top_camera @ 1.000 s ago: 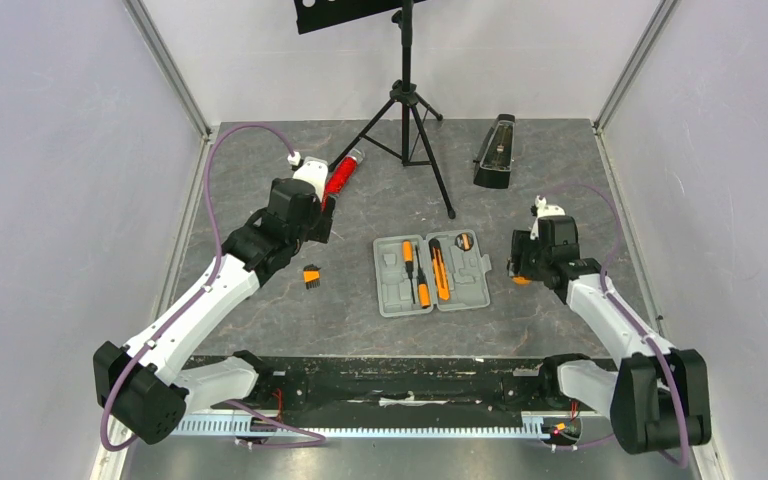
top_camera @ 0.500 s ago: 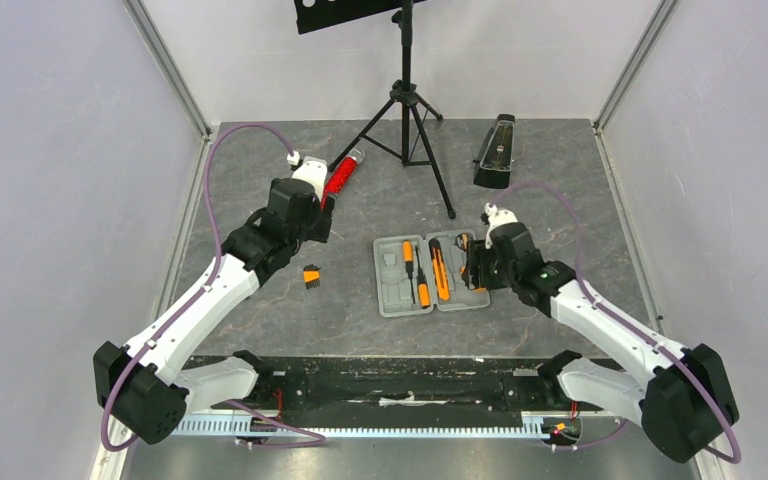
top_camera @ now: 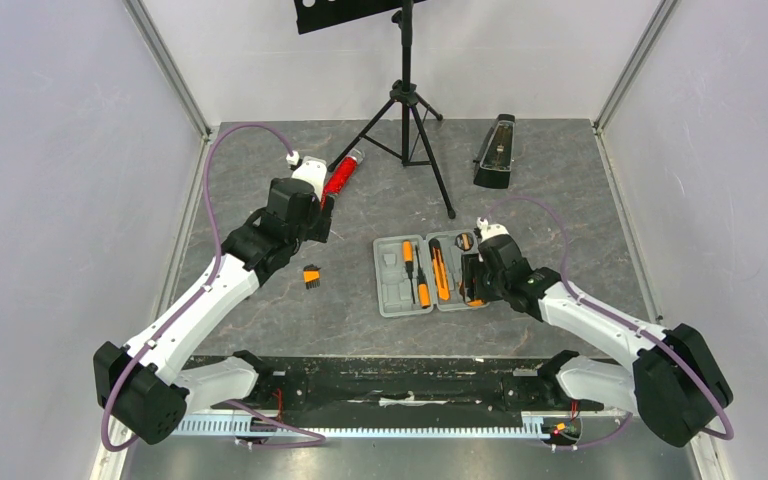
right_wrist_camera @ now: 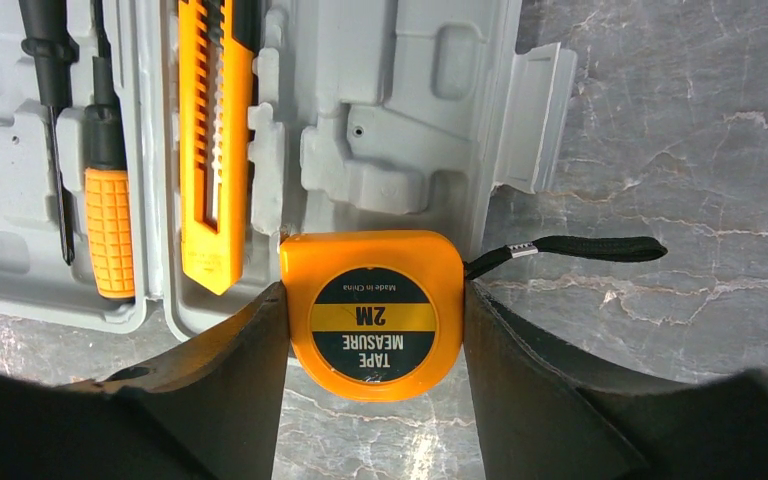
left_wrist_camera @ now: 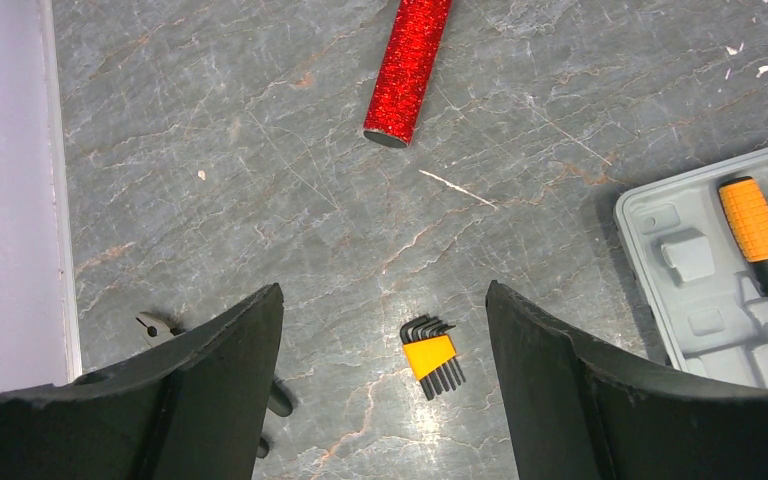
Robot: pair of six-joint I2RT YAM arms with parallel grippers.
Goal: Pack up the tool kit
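The grey tool kit case (top_camera: 390, 290) lies open at the table's middle. It holds two orange-and-black screwdrivers (top_camera: 415, 275) and an orange knife (top_camera: 441, 272). My right gripper (top_camera: 473, 286) is shut on the round orange tape measure (right_wrist_camera: 372, 312) and holds it over the near edge of the case's right half (right_wrist_camera: 390, 120), beside the knife (right_wrist_camera: 215, 150). My left gripper (left_wrist_camera: 382, 300) is open and empty, up above an orange hex key set (left_wrist_camera: 430, 355) that lies left of the case (top_camera: 311, 275). A small grey-tipped tool (left_wrist_camera: 155, 325) shows partly behind the left finger.
A red glittery cylinder (top_camera: 341, 173) lies at the back left, also in the left wrist view (left_wrist_camera: 408, 65). A black tripod stand (top_camera: 407, 100) stands at the back centre. A black metronome (top_camera: 495, 150) is at the back right. Walls close in both sides.
My right arm has swung left with the tape measure, from the table right of the case to over the case's right half. The left arm has not moved.
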